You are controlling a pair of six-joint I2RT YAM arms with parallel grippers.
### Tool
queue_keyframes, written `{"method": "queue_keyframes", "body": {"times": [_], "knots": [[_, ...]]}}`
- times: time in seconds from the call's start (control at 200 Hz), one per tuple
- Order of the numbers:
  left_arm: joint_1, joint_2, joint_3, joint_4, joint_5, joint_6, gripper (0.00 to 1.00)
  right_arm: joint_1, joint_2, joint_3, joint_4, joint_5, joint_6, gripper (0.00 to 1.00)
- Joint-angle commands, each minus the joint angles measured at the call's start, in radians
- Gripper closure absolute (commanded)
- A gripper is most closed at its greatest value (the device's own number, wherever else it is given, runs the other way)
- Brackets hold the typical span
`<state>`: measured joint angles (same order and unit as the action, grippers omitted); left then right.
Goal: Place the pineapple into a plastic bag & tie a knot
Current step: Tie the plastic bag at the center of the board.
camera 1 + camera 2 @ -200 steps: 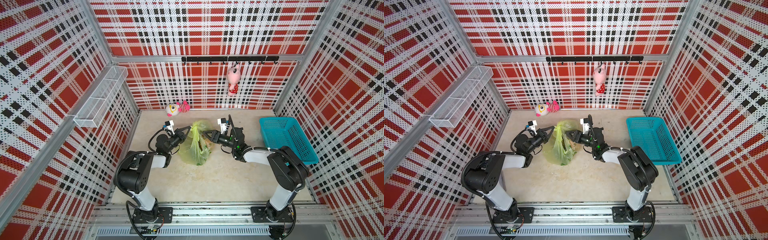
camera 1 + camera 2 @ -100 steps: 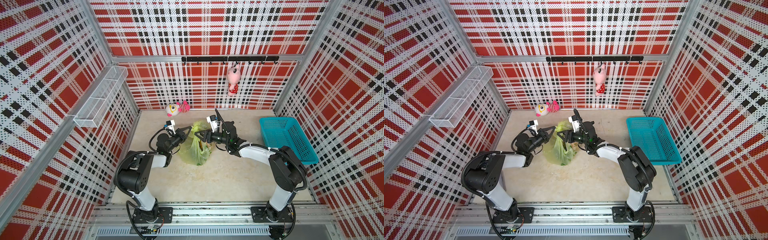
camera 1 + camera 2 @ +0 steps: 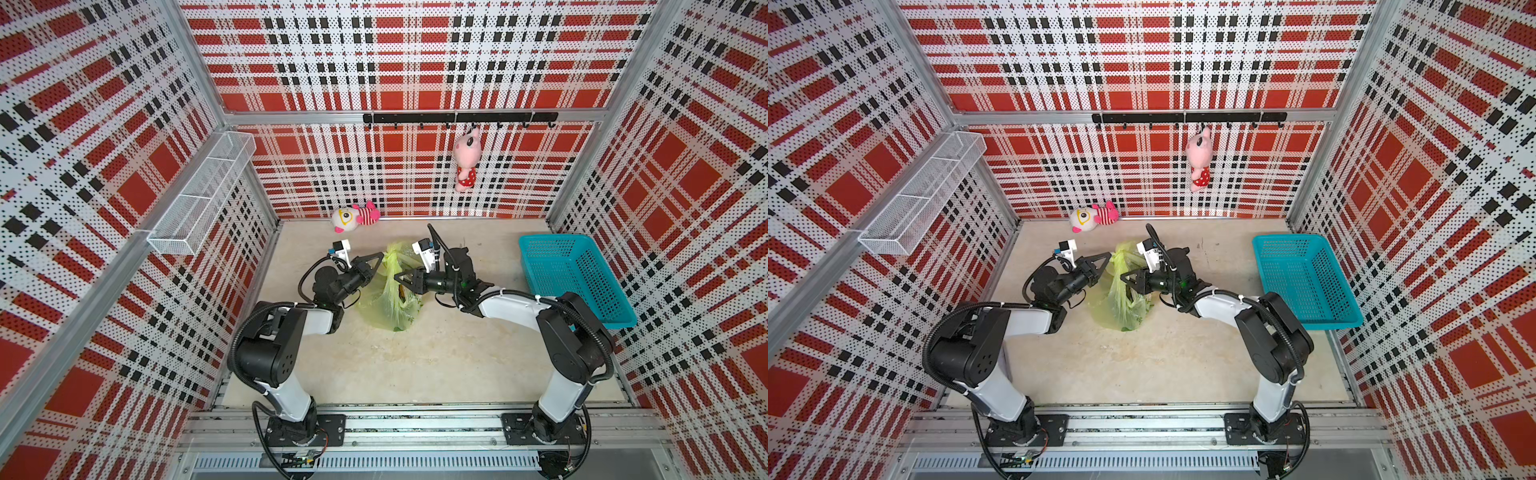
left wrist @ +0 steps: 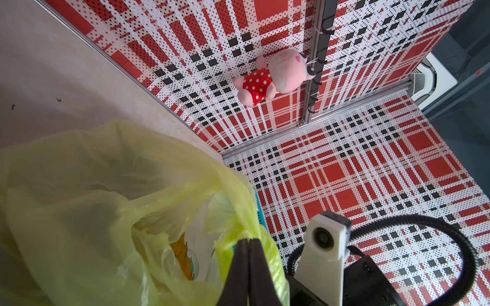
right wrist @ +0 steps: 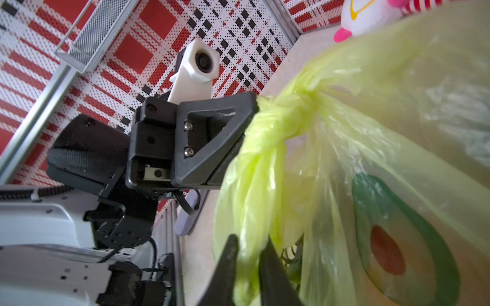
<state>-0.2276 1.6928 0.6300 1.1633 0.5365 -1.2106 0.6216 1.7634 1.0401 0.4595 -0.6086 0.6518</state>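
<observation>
1. clock is read from a top view: 12 is the back wall, 6 is the arm bases.
2. the plastic bag [image 3: 384,305] [image 3: 1121,305] sits on the table [image 3: 395,365] near the middle, a bit toward 12. its bottom rests on the surface and its top is drawn up to a narrow neck.
3. your left gripper [image 3: 380,257] [image 3: 1108,255] is at 10 o'clock of the bag's neck. in the left wrist view its jaws [image 4: 248,242] are pressed together with no gap, with a bit of yellow-green strap pinched at the tips.
4. your right gripper [image 3: 397,277] [image 3: 1123,277] is at 3 o'clock of the neck, nearer 6 than the left one. in the right wrist view its jaws [image 5: 249,243] are almost closed, with bag film bunched between them.
5. a twisted bunch [image 5: 286,116] of strap sits just off the left gripper's tips. can't tell if it's a finished knot.
6. something orange-brown [image 4: 183,254] shows through the film, too veiled to name. an avocado print [image 5: 384,251] is on the bag's side.
7. the teal basket [image 3: 548,239] is at 3 o'clock, well apart from the bag.
8. a striped plush toy [image 3: 355,216] lies at 11 by the back wall. a pink plush toy [image 3: 466,164] hangs from the hook rail [image 3: 415,117] at 12 to 1.
9. a wire shelf [image 3: 199,199] is on the side wall at 9 to 10.
</observation>
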Motion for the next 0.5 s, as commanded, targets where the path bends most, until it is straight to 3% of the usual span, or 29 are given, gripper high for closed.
{"method": "queue_keyframes", "body": {"times": [0.0,0.281,0.336,0.381,0.496], "knots": [[0.015,-0.038,0.025,-0.012,0.014,0.034,1.0,-0.003,-0.074,-0.024,0.019,0.011,-0.019,0.93],[0.023,-0.051,0.042,-0.066,0.023,0.075,1.0,-0.034,-0.123,-0.066,0.031,-0.042,-0.006,0.84],[0.02,-0.049,0.043,-0.066,0.023,0.078,1.0,-0.034,-0.109,-0.056,0.036,-0.061,0.001,0.89],[0.018,-0.05,0.043,-0.065,0.023,0.08,1.0,-0.034,-0.098,-0.048,0.029,-0.063,0.004,1.0],[0.029,-0.059,0.043,-0.072,0.026,0.09,1.0,-0.037,-0.108,-0.052,-0.011,-0.004,-0.016,1.0]]}}
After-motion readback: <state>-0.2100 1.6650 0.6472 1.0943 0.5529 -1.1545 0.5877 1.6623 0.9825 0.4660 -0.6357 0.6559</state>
